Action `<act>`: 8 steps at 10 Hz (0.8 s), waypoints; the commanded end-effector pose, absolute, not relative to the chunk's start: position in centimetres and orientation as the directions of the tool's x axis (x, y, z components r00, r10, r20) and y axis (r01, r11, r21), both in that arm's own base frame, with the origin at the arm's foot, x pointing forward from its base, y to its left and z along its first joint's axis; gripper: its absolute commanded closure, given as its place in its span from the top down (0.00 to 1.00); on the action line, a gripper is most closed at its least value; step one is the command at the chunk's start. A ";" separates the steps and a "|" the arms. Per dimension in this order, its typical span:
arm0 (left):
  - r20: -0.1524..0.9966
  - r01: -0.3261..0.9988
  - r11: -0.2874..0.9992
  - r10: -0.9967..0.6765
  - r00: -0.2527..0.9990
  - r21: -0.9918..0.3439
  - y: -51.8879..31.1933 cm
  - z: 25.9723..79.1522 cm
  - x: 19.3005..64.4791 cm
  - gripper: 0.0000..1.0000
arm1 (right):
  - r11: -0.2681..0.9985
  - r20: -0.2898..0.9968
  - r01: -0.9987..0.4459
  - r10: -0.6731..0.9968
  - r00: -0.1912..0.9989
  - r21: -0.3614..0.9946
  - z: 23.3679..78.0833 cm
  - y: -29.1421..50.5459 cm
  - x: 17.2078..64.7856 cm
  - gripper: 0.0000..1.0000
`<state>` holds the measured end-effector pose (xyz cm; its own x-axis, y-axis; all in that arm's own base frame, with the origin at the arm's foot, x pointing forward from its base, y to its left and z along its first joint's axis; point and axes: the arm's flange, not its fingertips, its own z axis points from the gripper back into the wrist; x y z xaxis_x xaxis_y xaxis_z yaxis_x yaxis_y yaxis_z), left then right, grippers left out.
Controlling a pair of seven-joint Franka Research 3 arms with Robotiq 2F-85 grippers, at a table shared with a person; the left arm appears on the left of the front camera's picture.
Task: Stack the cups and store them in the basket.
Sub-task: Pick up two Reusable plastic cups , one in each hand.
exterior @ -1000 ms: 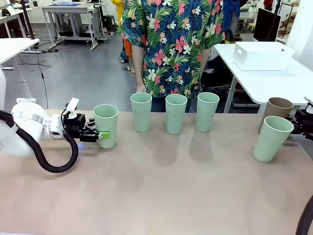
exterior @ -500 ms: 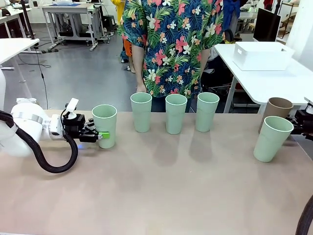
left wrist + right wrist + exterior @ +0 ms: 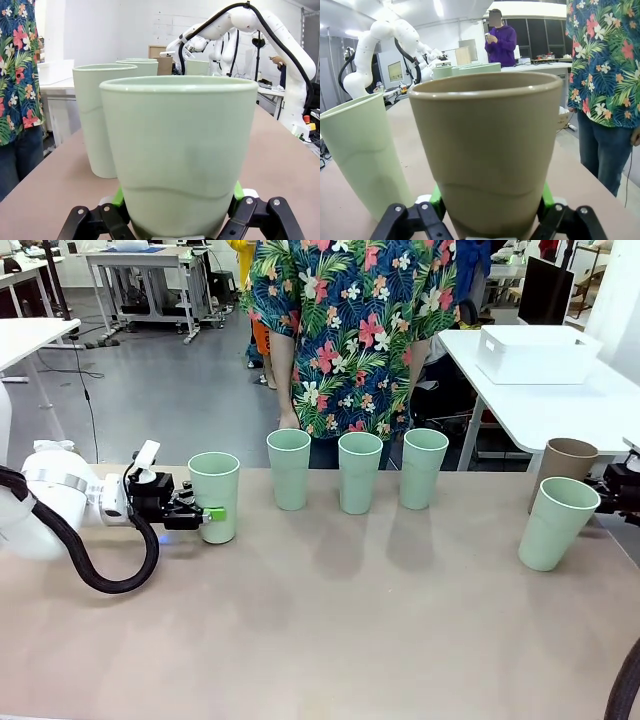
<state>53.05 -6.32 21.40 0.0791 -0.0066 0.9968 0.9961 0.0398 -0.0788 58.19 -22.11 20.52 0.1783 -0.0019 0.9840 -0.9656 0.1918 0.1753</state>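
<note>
My left gripper (image 3: 206, 514) is shut on the lower part of a mint green cup (image 3: 214, 496) at the table's left. In the left wrist view that cup (image 3: 180, 155) sits upright between the green pads (image 3: 118, 197) of the left gripper (image 3: 178, 202). Three more mint cups (image 3: 360, 472) stand in a row at the far edge. My right gripper (image 3: 490, 200) is shut on the tan-brown cup (image 3: 487, 150), seen from the front as the tan-brown cup (image 3: 566, 466) at the right. A tilted mint cup (image 3: 556, 523) stands just in front of it. The white basket (image 3: 537, 353) sits on another table behind.
A person in a flowered shirt (image 3: 360, 330) stands at the far side behind the row of cups. The brown table (image 3: 330, 630) has wide bare room in its middle and front. The right arm (image 3: 625, 485) enters at the right edge.
The mint cup in my left gripper has edged slightly to the left. The right side has not moved.
</note>
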 end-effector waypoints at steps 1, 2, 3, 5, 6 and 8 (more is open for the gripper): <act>0.996 0.997 0.033 0.056 0.073 -0.075 -6.0 22.4 53.0 0.25 | 0.136 0.983 -0.974 0.007 0.183 0.181 21.5 -21.8 57.5 0.36; 0.997 0.996 0.040 -0.007 0.079 -0.079 -6.3 21.4 53.0 0.25 | 0.192 0.984 -0.966 -0.002 0.178 0.175 20.5 -22.1 58.2 0.36; 0.997 0.996 0.040 -0.007 0.079 -0.079 -6.3 21.4 53.0 0.25 | 0.192 0.984 -0.966 -0.002 0.178 0.175 20.5 -22.1 58.2 0.36; 0.997 0.997 0.044 0.022 0.068 -0.069 -5.6 22.9 53.0 0.85 | 0.217 0.989 -0.965 -0.045 0.142 0.148 22.5 -22.2 57.7 0.84; 0.998 0.997 0.057 0.030 0.054 -0.056 -5.1 24.5 53.1 0.85 | 0.237 0.993 -0.965 -0.052 0.107 0.116 24.9 -22.6 57.4 0.84; 0.999 0.997 0.074 0.040 0.013 -0.016 -4.2 29.0 53.0 0.85 | 0.294 0.997 -0.953 -0.042 0.064 0.074 29.8 -23.1 57.4 0.84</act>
